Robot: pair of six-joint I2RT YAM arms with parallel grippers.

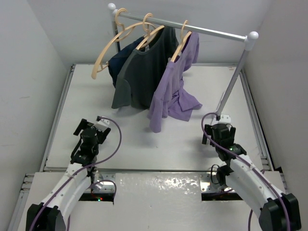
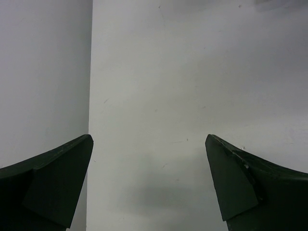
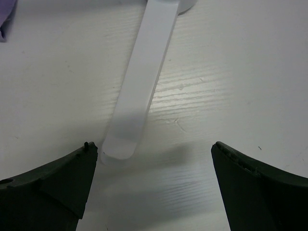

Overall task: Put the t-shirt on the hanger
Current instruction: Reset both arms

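- My left claw is spread wide with nothing between its fingers; under it I see only the bare white table and the wall to its left.
- My right claw is spread too, and empty. It hangs over the white foot bar of the rack, whose rounded end lies just beside my left finger.
- From above, both claws sit low over the table, the left on the near left side and the right beside the rack's right post.
- The t-shirt hangs from the hanger at the right of the rail, well apart from both claws.
- It drapes unevenly, its lower folds bunched and flaring to the right; I cannot tell whether they touch the table.
- A sliver of purple shows in the top left corner of my right wrist view.
- Left of it, a grey shirt hangs on a second hanger, with a navy garment behind it.
- A third hanger hangs at the rail's left end.
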